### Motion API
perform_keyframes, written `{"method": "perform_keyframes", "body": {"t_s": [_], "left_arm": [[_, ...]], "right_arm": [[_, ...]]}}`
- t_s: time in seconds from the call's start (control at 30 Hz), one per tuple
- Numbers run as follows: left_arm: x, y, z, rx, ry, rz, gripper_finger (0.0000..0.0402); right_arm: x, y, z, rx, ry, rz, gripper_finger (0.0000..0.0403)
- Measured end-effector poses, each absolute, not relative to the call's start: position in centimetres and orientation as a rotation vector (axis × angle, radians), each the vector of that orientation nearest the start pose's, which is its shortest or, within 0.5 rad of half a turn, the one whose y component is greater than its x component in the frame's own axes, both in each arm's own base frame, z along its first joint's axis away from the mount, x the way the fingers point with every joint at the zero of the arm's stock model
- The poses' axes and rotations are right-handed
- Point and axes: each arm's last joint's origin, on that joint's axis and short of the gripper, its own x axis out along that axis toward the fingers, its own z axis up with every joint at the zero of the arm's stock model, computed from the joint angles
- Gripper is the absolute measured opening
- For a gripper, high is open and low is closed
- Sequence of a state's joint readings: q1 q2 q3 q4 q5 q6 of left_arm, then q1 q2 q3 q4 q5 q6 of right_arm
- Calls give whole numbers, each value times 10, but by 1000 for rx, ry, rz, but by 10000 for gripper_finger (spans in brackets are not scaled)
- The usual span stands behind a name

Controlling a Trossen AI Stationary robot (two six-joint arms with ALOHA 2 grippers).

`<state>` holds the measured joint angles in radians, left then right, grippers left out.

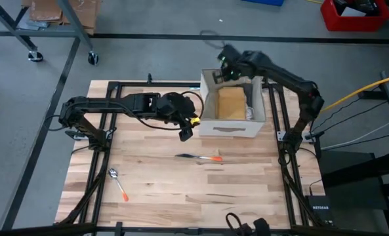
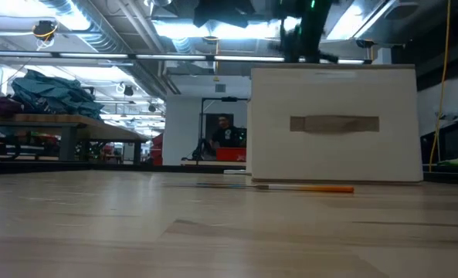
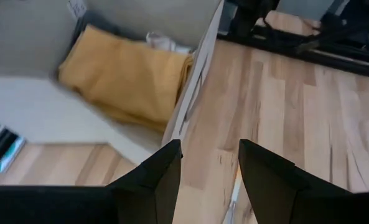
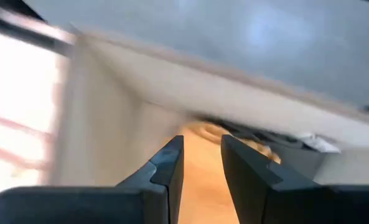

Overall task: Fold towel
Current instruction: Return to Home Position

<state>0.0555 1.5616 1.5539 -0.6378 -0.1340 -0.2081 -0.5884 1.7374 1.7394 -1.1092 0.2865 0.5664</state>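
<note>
The yellow towel (image 1: 231, 103) lies folded inside a white box (image 1: 210, 124) on the table's far middle part; it also shows in the left wrist view (image 3: 128, 74). My left gripper (image 1: 186, 133) hovers open just left of the box's near-left corner, above bare wood (image 3: 210, 152). My right gripper (image 1: 224, 65) hangs over the box's far-left corner, pointing down into it, fingers a little apart (image 4: 201, 146). The right wrist view is blurred; the towel (image 4: 203, 174) shows between the fingers, farther below.
A slim utensil with an orange handle (image 1: 201, 157) lies near the box's front (image 2: 302, 188). A spoon with an orange handle (image 1: 117, 182) lies toward the near-left corner. The box's front wall (image 2: 333, 127) stands tall. A person sits far behind the table (image 2: 225, 131).
</note>
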Motion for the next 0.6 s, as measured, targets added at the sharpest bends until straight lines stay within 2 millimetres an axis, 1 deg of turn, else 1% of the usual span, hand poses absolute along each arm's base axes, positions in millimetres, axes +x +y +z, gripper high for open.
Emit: {"method": "perform_keyframes", "body": {"t_s": [0.07,0.17,0.23,0.3,0.37,0.47,0.53,0.6], "left_arm": [[340,23,369,-143,610,237,153],[339,23,371,-117,604,228,153],[335,21,374,-87,604,216,153],[327,20,383,-41,582,199,153],[315,19,396,-20,543,189,153],[287,17,418,-22,482,187,153],[264,15,432,-22,456,182,153],[237,13,444,-24,438,179,153]], "right_arm": [[284,-198,367,649,810,-1044,110],[277,-190,405,652,723,-913,110],[272,-180,430,629,662,-815,110],[266,-168,454,590,594,-748,110],[259,-152,476,548,530,-695,110],[243,-124,506,477,440,-612,110],[227,-103,523,428,386,-552,110],[209,-83,536,387,339,-505,110]]}}
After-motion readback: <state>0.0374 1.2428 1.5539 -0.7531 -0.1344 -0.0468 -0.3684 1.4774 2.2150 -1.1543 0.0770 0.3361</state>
